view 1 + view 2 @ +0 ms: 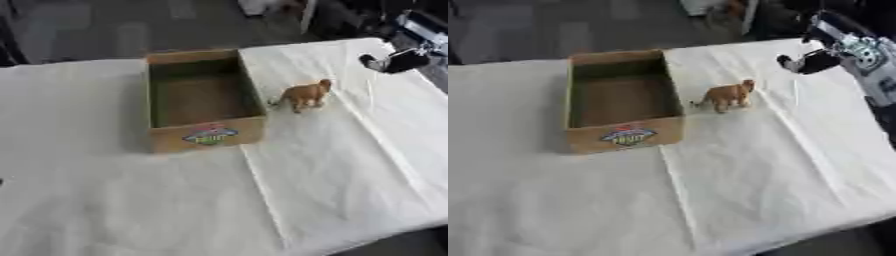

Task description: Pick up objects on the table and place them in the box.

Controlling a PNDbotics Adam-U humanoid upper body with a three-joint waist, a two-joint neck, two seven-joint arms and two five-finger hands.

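The small orange toy lion (726,95) stands upright on the white-covered bench (745,170), just right of the open, seemingly empty brown cardboard box (626,136). The right hand (807,63) hovers beyond it holding nothing; finger spread cannot be told. Left hand not visible.

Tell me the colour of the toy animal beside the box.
Orange-brown; the toy animal shows best in the left eye view.

Open cardboard box (623,135) on white-covered table (754,170); orange toy animal (726,95) just beside; right hand (807,62) near.
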